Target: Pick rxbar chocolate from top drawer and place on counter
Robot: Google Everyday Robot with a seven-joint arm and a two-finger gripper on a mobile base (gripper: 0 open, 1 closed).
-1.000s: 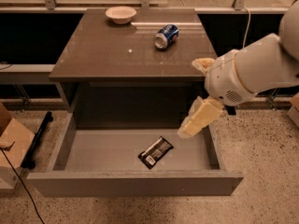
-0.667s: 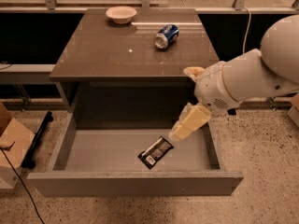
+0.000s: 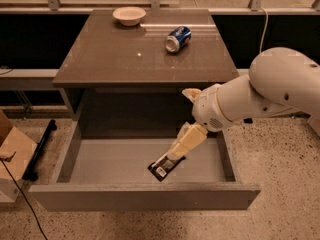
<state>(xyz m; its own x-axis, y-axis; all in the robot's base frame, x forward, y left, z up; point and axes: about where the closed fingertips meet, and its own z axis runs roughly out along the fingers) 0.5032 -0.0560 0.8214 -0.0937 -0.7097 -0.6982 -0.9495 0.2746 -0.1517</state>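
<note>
The rxbar chocolate point(image 3: 165, 165), a black wrapper with a white label patch, lies flat on the floor of the open top drawer point(image 3: 145, 196), right of its middle. My gripper point(image 3: 180, 126) reaches into the drawer from the right and is open. Its lower cream finger point(image 3: 187, 140) points down, with its tip at the bar's upper right end. The other finger point(image 3: 190, 93) sticks up by the counter's front edge. The bar is not held. The counter point(image 3: 125, 54) is the glossy grey-brown top above the drawer.
A blue soda can point(image 3: 178, 38) lies on its side at the counter's back right. A cream bowl point(image 3: 129, 16) stands at the back left. My white arm point(image 3: 280, 89) spans the drawer's right side. A cardboard box point(image 3: 12, 154) sits on the floor at left.
My gripper has moved left and down into the drawer, bringing the lower finger to the bar's end. The bar, can and bowl have not moved.
</note>
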